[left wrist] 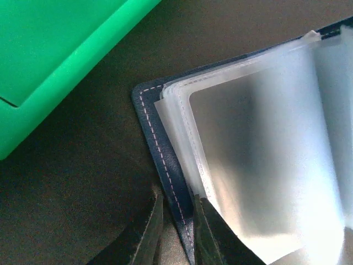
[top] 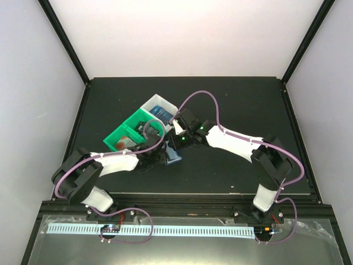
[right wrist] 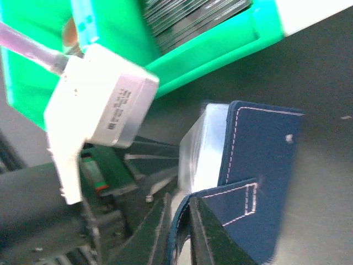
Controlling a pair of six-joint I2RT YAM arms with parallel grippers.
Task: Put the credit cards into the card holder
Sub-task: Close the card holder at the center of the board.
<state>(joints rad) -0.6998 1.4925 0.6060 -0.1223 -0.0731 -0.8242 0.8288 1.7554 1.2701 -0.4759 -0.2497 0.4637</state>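
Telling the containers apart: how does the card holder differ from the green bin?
The card holder is dark blue and stitched; the green bin is rigid plastic. The card holder is open, clear sleeves showing, its covers between the jaws of the left gripper and right gripper; the green bin holds stacked cards. Both sit on the black table.
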